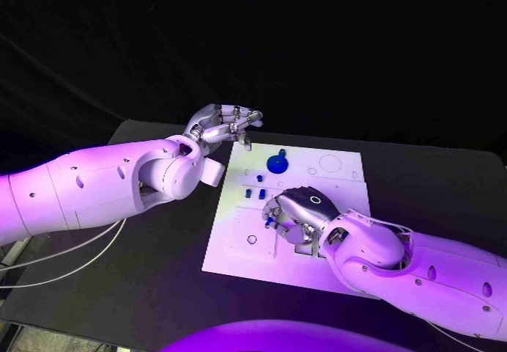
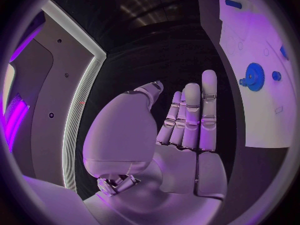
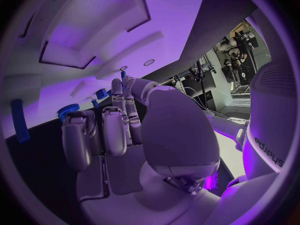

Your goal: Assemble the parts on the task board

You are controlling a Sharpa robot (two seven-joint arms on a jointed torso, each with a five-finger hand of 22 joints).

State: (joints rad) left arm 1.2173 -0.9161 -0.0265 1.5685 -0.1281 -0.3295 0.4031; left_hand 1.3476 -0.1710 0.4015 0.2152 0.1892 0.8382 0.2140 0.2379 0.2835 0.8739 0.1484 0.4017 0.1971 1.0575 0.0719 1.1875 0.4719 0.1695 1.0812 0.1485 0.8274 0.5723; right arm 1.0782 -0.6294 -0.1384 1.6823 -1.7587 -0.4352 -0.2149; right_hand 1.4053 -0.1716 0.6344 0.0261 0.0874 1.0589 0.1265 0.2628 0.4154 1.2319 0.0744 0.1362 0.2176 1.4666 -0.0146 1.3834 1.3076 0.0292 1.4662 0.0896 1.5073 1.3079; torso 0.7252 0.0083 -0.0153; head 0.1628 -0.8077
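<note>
Look at the head view first: the flat white rectangular task board (image 1: 317, 220) lies in the middle of the black table (image 1: 127, 286), and your silver left hand (image 1: 224, 123) hangs just past the board's far left corner, fingers loosely curled with nothing between them. The left wrist view makes this plainer: the palm (image 2: 181, 150) faces bare dark table, the fingers straight and side by side, holding nothing.

Your silver right hand (image 1: 298, 213) is held above the middle of the board, knuckles up, so from above you cannot tell what its fingertips do. The right wrist view shows the fingers (image 3: 115, 130) bent toward the board surface near a small blue peg (image 3: 122, 76); whether they pinch it you cannot tell.

The round blue toothed gear (image 1: 277, 163) sits toward the board's far edge, apart from both hands, and also shows in the left wrist view (image 2: 254, 76). Short blue pins (image 1: 251, 193) stand between the gear and the right hand.
</note>
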